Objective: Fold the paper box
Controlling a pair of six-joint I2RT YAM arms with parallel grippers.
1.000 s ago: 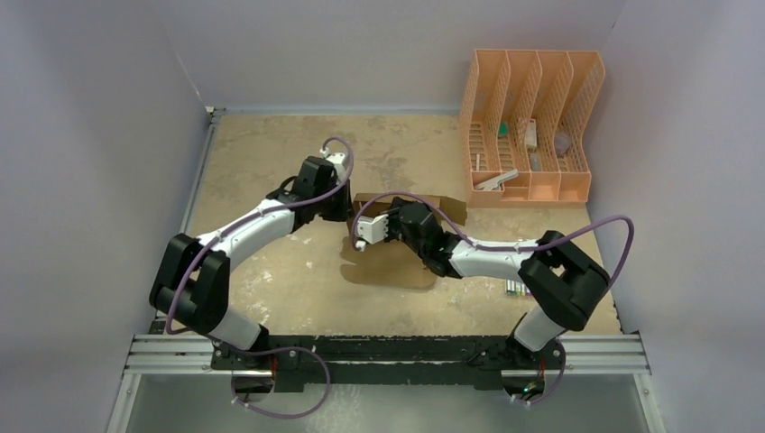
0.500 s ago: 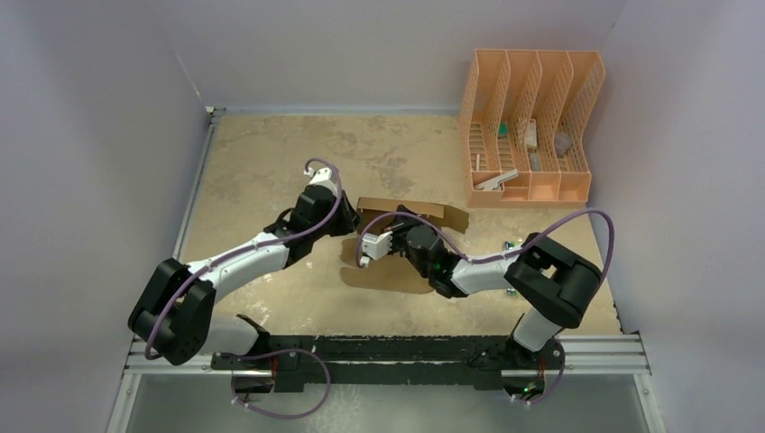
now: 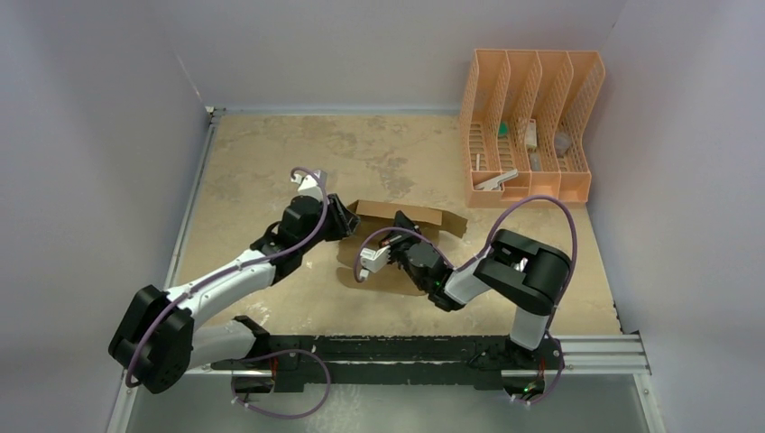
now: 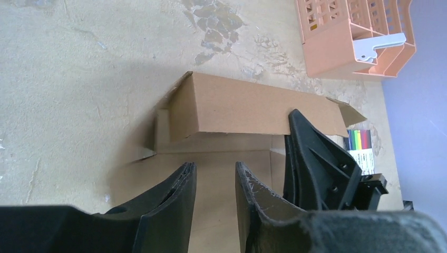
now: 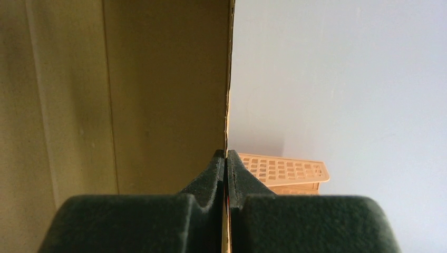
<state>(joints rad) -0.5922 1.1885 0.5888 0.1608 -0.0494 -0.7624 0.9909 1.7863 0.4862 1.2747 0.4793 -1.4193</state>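
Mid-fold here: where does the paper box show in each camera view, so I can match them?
Top external: paper box at centre of frame.
Left wrist: mid-frame, one wall standing.
Right wrist: fills the left half, its edge pinched in the right tool.
Shared landmark: orange file rack, top right, top right, lower middle.

table (image 3: 271, 162): tan, mottled top with darker worn patches toward the far side.
paper box (image 3: 413, 216): brown cardboard near the middle; its lower sheet lies flat on the table, and one long panel stands raised along the far edge.
file rack (image 3: 530, 126): orange plastic, standing at the far right corner, close to the cardboard's right flap.
pack of markers (image 4: 361, 141): coloured stripes, lying flat near the cardboard's right end.
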